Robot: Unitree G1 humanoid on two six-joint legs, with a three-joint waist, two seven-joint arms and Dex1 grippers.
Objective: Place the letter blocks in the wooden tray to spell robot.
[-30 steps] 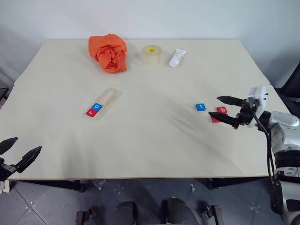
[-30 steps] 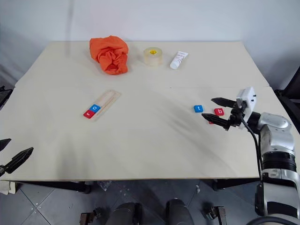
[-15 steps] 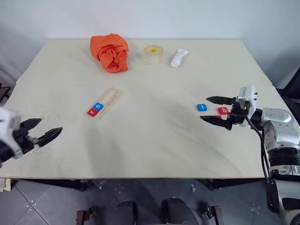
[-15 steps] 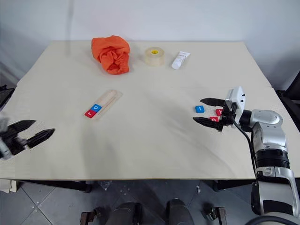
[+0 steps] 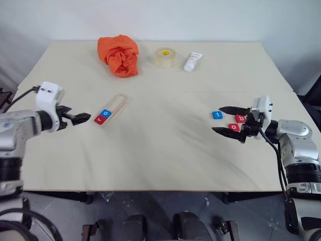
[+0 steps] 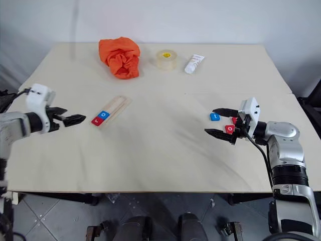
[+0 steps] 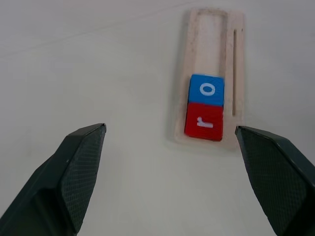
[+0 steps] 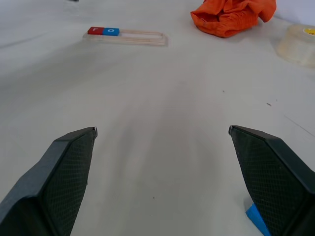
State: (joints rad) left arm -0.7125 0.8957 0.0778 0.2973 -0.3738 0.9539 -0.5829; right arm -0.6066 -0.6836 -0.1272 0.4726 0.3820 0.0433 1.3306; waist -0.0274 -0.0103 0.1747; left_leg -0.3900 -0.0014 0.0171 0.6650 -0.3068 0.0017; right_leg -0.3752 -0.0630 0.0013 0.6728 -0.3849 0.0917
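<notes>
Red r (image 7: 204, 121) and blue o (image 7: 206, 90) are sitting in the tray (image 7: 210, 24) while t (image 5: 217, 115), b (image 5: 241, 118) and another red block (image 5: 233, 127) are waiting by the empty, wide-open right claw (image 5: 228, 119), left claw (image 7: 179, 174) gaping too.

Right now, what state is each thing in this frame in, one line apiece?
wooden tray: flat on the table, two of its slots filled.
red r tile: seated at the tray's end.
blue o tile: seated next to the r.
blue t tile: loose on the table.
red b tile: loose, between the right gripper's fingers.
left gripper: open, empty.
right gripper: open, empty.
orange cloth: crumpled.
</notes>
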